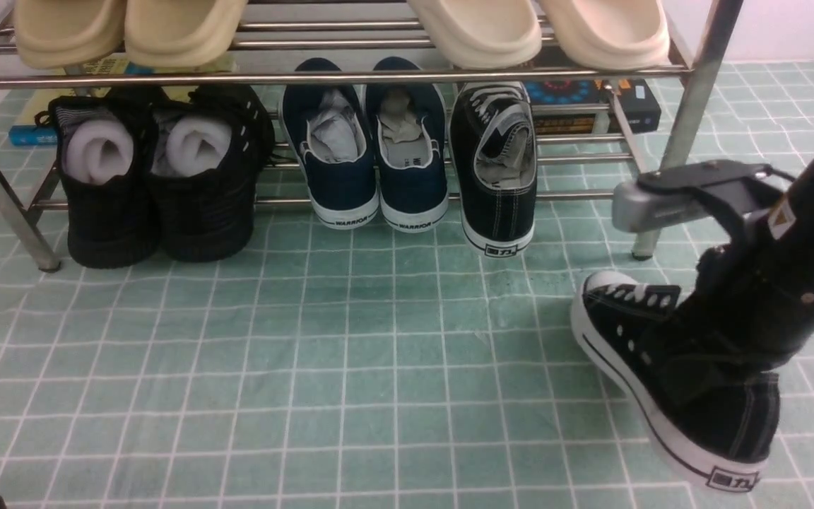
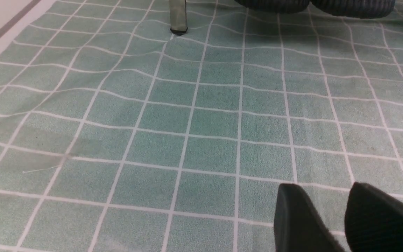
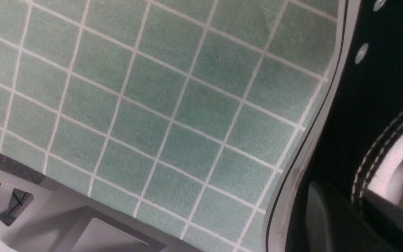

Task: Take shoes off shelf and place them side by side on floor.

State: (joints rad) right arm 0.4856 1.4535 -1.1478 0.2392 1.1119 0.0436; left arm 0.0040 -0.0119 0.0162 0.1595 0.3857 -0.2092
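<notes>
Largest first: teal floor (image 1: 308,367), white grid, lightly wrinkled, bare across the middle. At the back of it, chrome shelf (image 1: 697,92), two rail tiers in sight.

Top tier: two pairs of beige slippers (image 1: 478,32), ends overhanging the front rail.

Lower tier, from the left: chunky black sneakers (image 1: 156,184), a white roll stuffed in each. Next, navy slip-ons (image 1: 372,162), crumpled grey paper inside. Just beside those, one black canvas sneaker (image 1: 495,166), heel out over the front rail, paper inside too.

Behind the rack, on the floor: a dark box with coloured dots (image 1: 591,106) at the right, yellow and blue packs (image 1: 96,71) at the left, both partly masked by rails and shoes.

In front of the shelf's right front leg, well apart from its mate: other canvas sneaker (image 1: 661,367), toe cap towards the shelf, heel towards the camera, tilted. Apparently low on the floor, though contact of the sole not clear. Black right arm down into its opening, hiding much of the upper. Grey wrist bracket (image 1: 661,201) above it.

Right gripper (image 3: 353,206) closed on that sneaker's collar: one finger (image 3: 322,213) against the outer canvas, the other inside the stitched rim.

Left gripper (image 2: 327,196) low over bare floor, fingertips parted, tile visible between, nothing held.
</notes>
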